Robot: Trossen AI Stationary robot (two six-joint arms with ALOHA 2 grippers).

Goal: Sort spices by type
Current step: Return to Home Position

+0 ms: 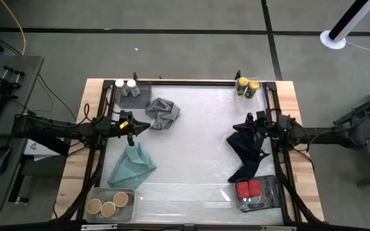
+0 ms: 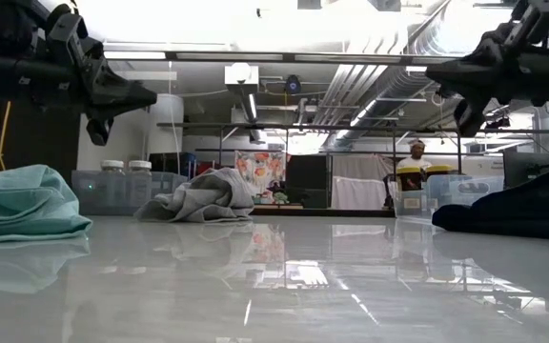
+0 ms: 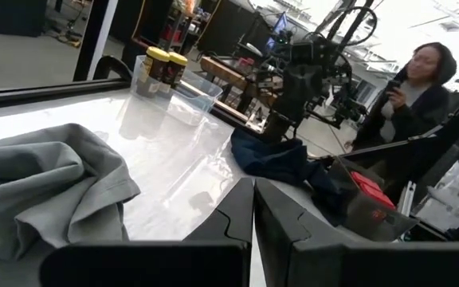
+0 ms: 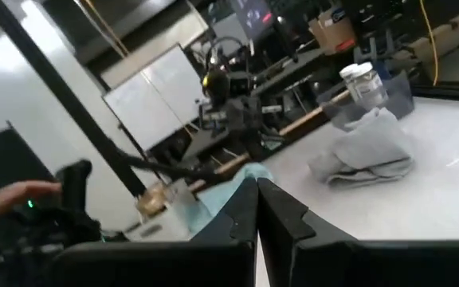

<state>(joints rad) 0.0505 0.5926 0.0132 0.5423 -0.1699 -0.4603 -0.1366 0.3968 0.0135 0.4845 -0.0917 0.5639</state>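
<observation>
**Spices grouped at corners – arms free to pull back**

Find left gripper [image 1: 140,126] above table ctr-left, just beside grey cloth [image 1: 162,113], fingers pressed together, holding nothing. Same for right gripper [image 1: 241,126], over navy cloth [image 1: 248,154]: closed, empty.

Count four spice groups, one per table corner as per high view, all well apart from both grippers:
- white-lid jars [image 1: 126,84] in grey bin [image 1: 139,99], top left
- yellow-lid jars [image 1: 248,86], top right
- tan-lid jars [image 1: 108,204], bottom left
- red tins [image 1: 249,188], bottom right

Nearest to left gripper: white-lid jars, beyond grey cloth. Nearest to right gripper: yellow-lid jars.

Judging by that, nothing left to fetch. Next move prob. plain retreat, each arm toward own side, w/ only cloths underneath.
</observation>
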